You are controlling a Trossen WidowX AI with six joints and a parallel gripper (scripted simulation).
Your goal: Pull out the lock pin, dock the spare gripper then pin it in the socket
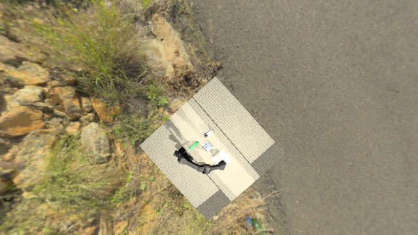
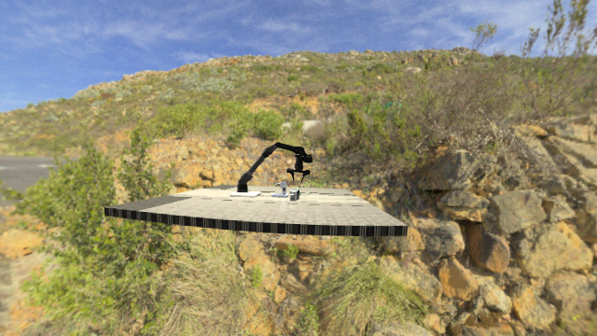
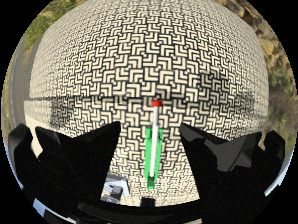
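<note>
Up above the left part of the tabletop [image 1: 228,111] [image 2: 210,212], the claw [image 1: 181,153] [image 2: 298,178] [image 3: 150,125] is held pointing down, fingers well apart with nothing gripped. Right below it, the pin [image 1: 188,151] [image 3: 154,132] can be seen lying on a green holder [image 1: 195,143] [image 3: 159,145], so it's already out of the socket. Its long axis is lined up with the gap between the fingers, red end poking out past the holder on the left, and from the top it's angled from near left to far right.

A bit further right, just beside the holder, is the mount [image 1: 207,145] [image 2: 282,187] [image 3: 116,186]. The spare gripper [image 1: 208,133] [image 2: 294,194] is placed on its far side, apart from it, so it isn't docked. Which way its spigot is turned can't be made out.

If the spare's the next pick, which seems likely, the claw would have to be carried right and farther out, with the wrist probably turned to suit. The arm [image 1: 204,168] [image 2: 257,163] is bent in a high arch from its base at near right, so the pin should be cleared easily enough.
</note>
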